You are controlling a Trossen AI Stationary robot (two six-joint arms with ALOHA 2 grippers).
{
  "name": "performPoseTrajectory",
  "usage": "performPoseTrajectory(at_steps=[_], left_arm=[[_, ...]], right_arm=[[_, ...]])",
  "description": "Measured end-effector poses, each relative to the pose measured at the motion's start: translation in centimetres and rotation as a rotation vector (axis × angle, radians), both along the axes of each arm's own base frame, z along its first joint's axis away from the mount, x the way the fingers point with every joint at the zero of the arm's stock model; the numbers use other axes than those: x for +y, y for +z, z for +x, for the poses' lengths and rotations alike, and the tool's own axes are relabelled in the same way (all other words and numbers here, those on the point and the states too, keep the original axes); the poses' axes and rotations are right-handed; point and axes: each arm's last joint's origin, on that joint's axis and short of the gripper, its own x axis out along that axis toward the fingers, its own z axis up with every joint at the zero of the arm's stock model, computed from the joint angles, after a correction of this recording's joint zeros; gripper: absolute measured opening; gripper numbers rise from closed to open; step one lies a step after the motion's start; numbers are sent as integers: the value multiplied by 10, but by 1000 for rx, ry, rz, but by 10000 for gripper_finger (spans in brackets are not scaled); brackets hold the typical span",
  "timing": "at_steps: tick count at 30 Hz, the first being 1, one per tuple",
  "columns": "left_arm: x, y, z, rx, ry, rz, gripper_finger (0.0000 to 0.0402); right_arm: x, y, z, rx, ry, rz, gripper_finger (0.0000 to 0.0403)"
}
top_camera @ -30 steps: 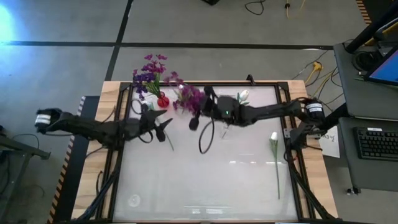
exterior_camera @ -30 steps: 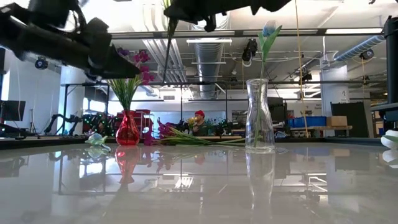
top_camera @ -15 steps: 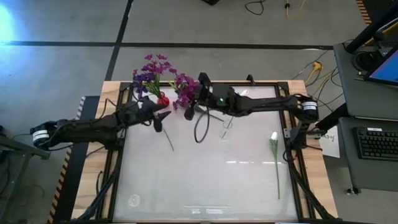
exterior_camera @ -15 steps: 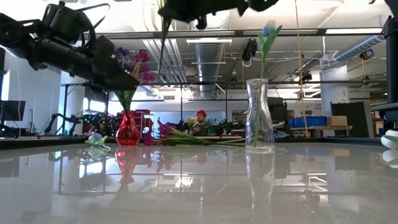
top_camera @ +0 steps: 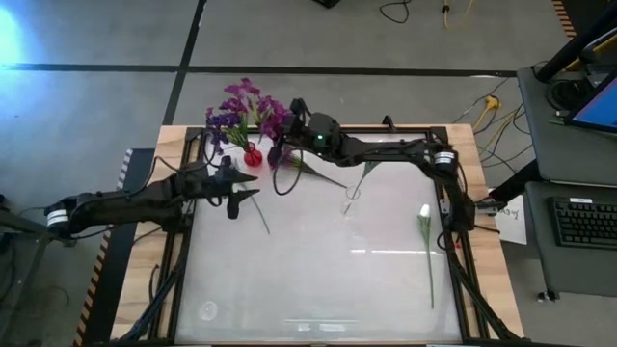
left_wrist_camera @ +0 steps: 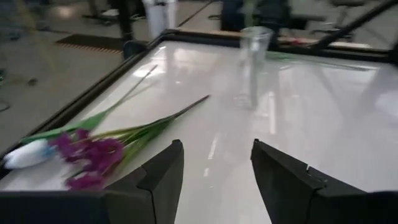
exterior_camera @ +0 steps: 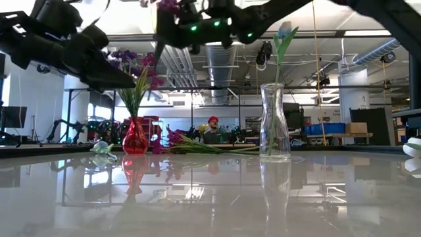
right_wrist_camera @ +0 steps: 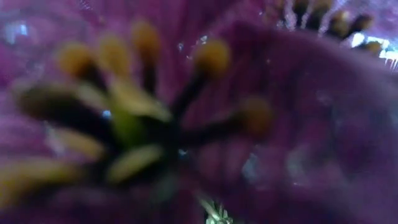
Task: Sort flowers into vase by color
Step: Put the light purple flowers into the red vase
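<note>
Right gripper (top_camera: 289,152) was clamped on a purple flower stem (top_camera: 273,114), blossoms hovering just at 3 o'clock of the red vase (top_camera: 253,155) that already held purple blooms; left gripper (top_camera: 237,196) hung fingers apart, empty, at 6 o'clock of that vase. Stem looked light, thin and springy, top-heavy at the blossoms, so best pinched low on the stalk. One white tulip (top_camera: 424,214) lay flat at the table's 3 o'clock; more stems (left_wrist_camera: 93,146) lay near the glass vase (exterior_camera: 274,122).
</note>
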Motion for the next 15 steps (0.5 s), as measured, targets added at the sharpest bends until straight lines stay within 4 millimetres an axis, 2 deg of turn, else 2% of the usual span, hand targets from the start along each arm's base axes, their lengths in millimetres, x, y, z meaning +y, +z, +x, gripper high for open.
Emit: performPoseTrajectory(at_steps=[7,15], left_arm=[[-7,-5,-9,56,-98,-89,170],[-10,-12,-14,130,-95,-170,142]], right_arm=[[-8,-16,28,11,-3,-16,18],[-15,-21,42,53,-6,-3,18]])
